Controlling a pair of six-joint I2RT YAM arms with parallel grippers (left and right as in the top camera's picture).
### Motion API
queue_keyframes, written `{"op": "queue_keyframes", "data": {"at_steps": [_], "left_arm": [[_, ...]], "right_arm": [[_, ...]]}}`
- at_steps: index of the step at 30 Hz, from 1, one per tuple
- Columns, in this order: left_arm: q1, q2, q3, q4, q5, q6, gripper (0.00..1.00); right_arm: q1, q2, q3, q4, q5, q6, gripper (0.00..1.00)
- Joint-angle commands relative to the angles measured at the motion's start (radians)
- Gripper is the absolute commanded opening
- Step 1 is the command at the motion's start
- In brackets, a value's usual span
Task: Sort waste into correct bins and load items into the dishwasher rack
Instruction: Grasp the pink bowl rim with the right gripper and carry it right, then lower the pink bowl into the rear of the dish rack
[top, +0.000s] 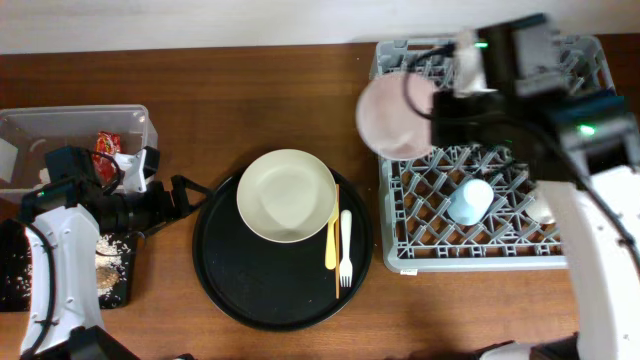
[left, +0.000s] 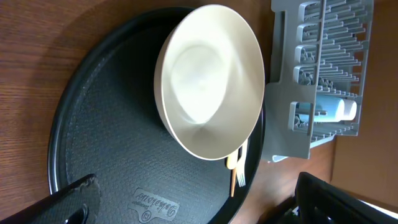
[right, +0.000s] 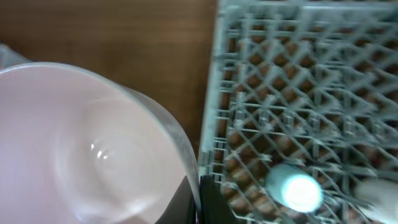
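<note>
My right gripper (top: 434, 100) is clamped on pink bowl (top: 395, 118) rim, upper right-of-centre in overhead view, over dishwasher rack (top: 480, 262) left edge. Prob. light, stiff, slick plastic; rim pinch could slip.

The large round black tray (left: 118, 149) bears an embossed cursive brand mark (left: 152, 205) near its rim at 6 o'clock in the left wrist view. The lettering cannot be read. A small round stamp (left: 147, 216) just beneath it and the print on the red wrapper (top: 106, 143) are also illegible.
</note>
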Motion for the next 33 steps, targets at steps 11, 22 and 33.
{"op": "queue_keyframes", "data": {"at_steps": [11, 22, 33], "left_arm": [[0.005, 0.005, 0.014, -0.001, 0.003, 0.003, 0.99], [0.005, 0.005, 0.014, -0.001, 0.003, 0.003, 1.00], [0.005, 0.005, 0.014, -0.001, 0.003, 0.003, 1.00]], "right_arm": [[-0.464, 0.006, 0.006, 0.126, 0.630, -0.094, 0.04], [-0.456, 0.406, 0.006, 1.039, 1.346, -0.539, 0.04], [-0.400, 0.724, -0.050, 1.377, 1.268, -0.861, 0.04]]}}
